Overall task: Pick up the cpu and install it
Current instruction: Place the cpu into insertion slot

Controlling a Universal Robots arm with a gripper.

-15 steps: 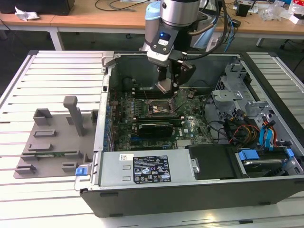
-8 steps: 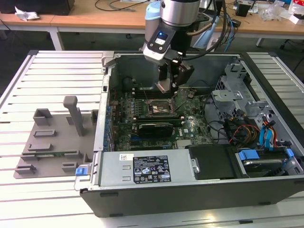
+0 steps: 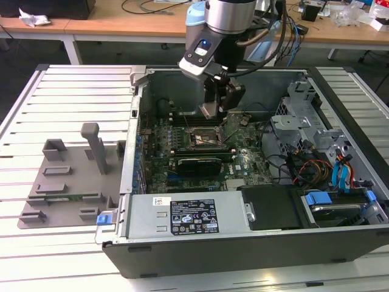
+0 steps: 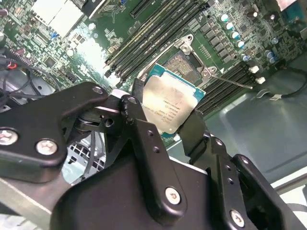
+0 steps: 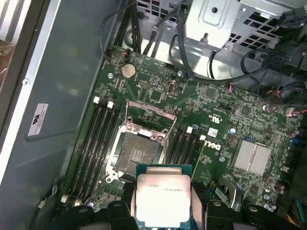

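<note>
Clenched on the cpu [image 4: 170, 108] from two opposite edges, with the black fingers [image 4: 138, 122] of the gripper [image 4: 165, 125] flat against its sides and the jaws no wider apart than the chip itself. Held clear of the board, pale metal top turned toward both wrist cameras, with a thin green border around the metal. Tilted in the second wrist view, nearly square-on in the first wrist view. Hanging over the green motherboard [image 5: 158, 91], with the silver-framed socket [image 5: 139, 155] just beyond one edge of the chip and the contact field of that socket uncovered. Flanked on both sides of the socket by rows of dark memory slots [image 5: 96, 139]. Hard to judge the height above the board from either wrist view. Not possible to see the edge of the chip nearest the gripper body: covered by the finger links in the second wrist view and lost among the dark gripper parts in the first wrist view. Seen in the exterior view reaching down into the open computer case [image 3: 200, 243], above the socket area and near the far wall, with the fingertips dark against dark there and difficult to separate. Well apart, toward the exterior view's left of the case, a grey fixture plate [image 3: 67, 182] with posts, lying on the slatted table [image 3: 36, 109].
</note>
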